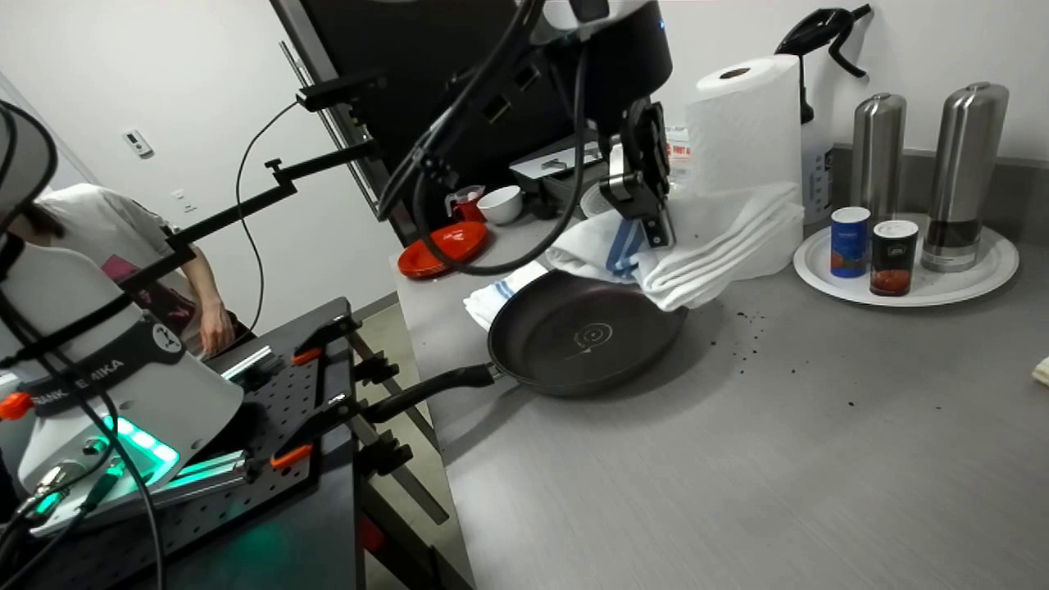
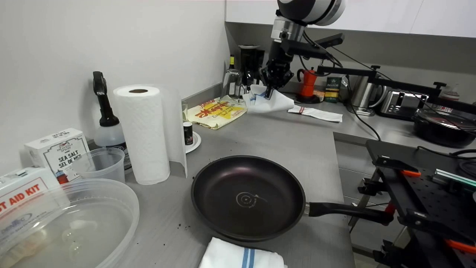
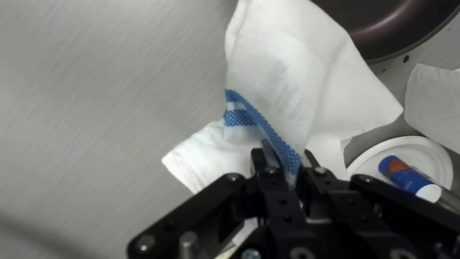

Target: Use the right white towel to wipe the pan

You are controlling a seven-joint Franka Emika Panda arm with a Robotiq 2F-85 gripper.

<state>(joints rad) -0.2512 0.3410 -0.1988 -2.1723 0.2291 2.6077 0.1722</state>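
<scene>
The right white towel, rumpled with blue stripes, hangs from my gripper in both exterior views (image 1: 697, 258) (image 2: 269, 104) and the wrist view (image 3: 287, 68). My gripper (image 1: 658, 233) is shut on a fold of it; the fingers also show in an exterior view (image 2: 268, 93) and the wrist view (image 3: 289, 162). The towel is held above the counter, beside the pan and apart from its inside. The black pan sits on the counter in both exterior views (image 1: 586, 344) (image 2: 247, 201), handle over the counter edge. Part of the pan shows in the wrist view (image 3: 390, 41).
A second blue-striped towel (image 2: 241, 255) lies against the pan. A paper towel roll (image 1: 742, 123) and a white plate (image 1: 996, 258) with cans and grinders stand by the wall. A red-striped cloth (image 2: 318, 114) and clear tubs (image 2: 128, 208) are on the counter. Dark crumbs lie beside the pan.
</scene>
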